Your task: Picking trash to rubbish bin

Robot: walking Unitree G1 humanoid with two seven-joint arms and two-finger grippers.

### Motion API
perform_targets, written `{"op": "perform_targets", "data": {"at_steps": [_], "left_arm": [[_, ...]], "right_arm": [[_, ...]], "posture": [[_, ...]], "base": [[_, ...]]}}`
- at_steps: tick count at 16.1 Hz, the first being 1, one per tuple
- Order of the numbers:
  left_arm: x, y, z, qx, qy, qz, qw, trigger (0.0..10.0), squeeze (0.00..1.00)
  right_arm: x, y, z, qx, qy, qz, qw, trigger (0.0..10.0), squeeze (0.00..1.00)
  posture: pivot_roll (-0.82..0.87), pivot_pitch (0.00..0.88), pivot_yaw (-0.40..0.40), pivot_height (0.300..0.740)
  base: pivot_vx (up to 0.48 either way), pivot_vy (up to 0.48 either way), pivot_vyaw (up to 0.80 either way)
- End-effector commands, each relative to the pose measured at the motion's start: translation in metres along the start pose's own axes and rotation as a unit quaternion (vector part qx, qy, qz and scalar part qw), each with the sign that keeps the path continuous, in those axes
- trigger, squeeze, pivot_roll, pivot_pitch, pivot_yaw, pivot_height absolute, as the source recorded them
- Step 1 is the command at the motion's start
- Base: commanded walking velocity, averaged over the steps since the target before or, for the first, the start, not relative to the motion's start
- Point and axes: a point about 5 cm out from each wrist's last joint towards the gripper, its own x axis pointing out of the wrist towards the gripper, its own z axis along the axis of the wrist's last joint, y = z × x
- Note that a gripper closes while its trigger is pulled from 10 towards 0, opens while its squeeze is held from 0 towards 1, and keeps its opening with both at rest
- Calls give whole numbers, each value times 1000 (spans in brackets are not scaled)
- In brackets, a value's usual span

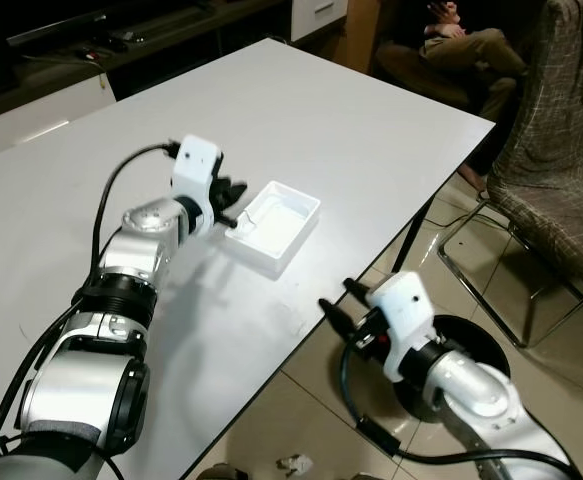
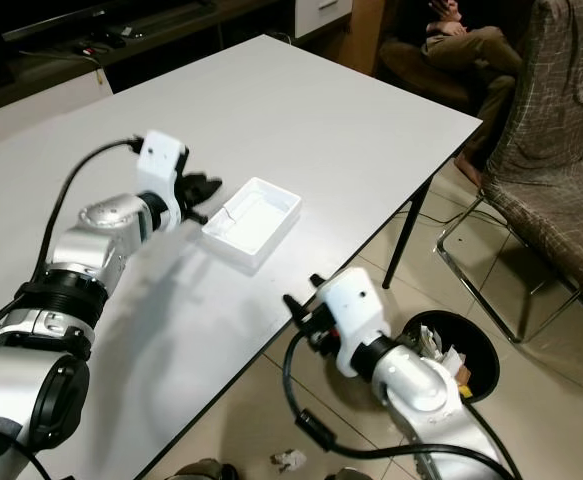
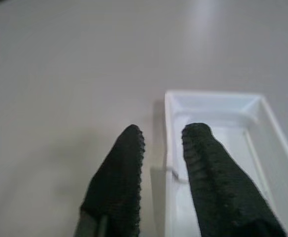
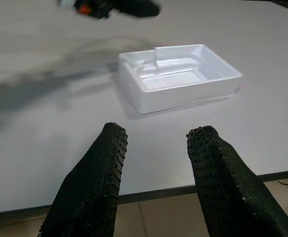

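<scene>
A big white worktop [image 1: 351,130] stands in the room. On it, near the front edge, sits a white plastic tray [image 1: 274,226], low and box-shaped with nothing big inside.

The left gripper [image 1: 233,201] is out over the worktop, right at the tray's end. From the left wrist view, one black finger [image 3: 215,182] is over the inside of the tray and the other is outside it, so the tray's thin wall sits between them. The jaws are a little apart, not squeezed shut on the wall. I cannot tell if a finger touches the plastic.

The right gripper [image 2: 303,297] hangs just off the front edge of the worktop, above the floor. Its jaws are open wide, with nothing between them, and they point toward the tray from across the worktop's edge.

On the tiled floor [image 2: 531,400], beside the right arm, stands a round black rubbish bin [image 2: 476,350]. Bits of paper trash [image 2: 439,348] are inside it. A small crumpled scrap [image 2: 290,460] lies on the floor near the robot's feet.

A chair [image 1: 556,150] with checked cloth stands past the corner of the worktop. Behind it, a person [image 1: 461,45] sits in the dark part of the room.
</scene>
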Motion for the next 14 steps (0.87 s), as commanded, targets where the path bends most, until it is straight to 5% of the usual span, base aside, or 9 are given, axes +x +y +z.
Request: {"op": "perform_targets", "data": {"at_steps": [1,5,8,14], "left_arm": [[1,4,0,-10,13,9,1000,10000,1000],[0,4,-12,-52,17,-7,999,10000,1000],[2,-3,-19,-65,16,-26,997,10000,1000],[10,-8,-14,-25,26,-18,999,10000,1000]], "right_arm": [[0,-1,1,-1,-1,1,1000,10000,0],[-7,-9,13,4,-35,-43,998,10000,0],[-18,-10,4,2,-12,-50,999,10000,0],[-26,-4,4,11,-4,-58,998,10000,0]], "posture": [[-102,55,30,740],[-130,90,48,740],[-140,116,57,740],[-168,149,82,740]], "base": [[0,0,0],[0,0,0],[0,0,0],[0,0,0]]}}
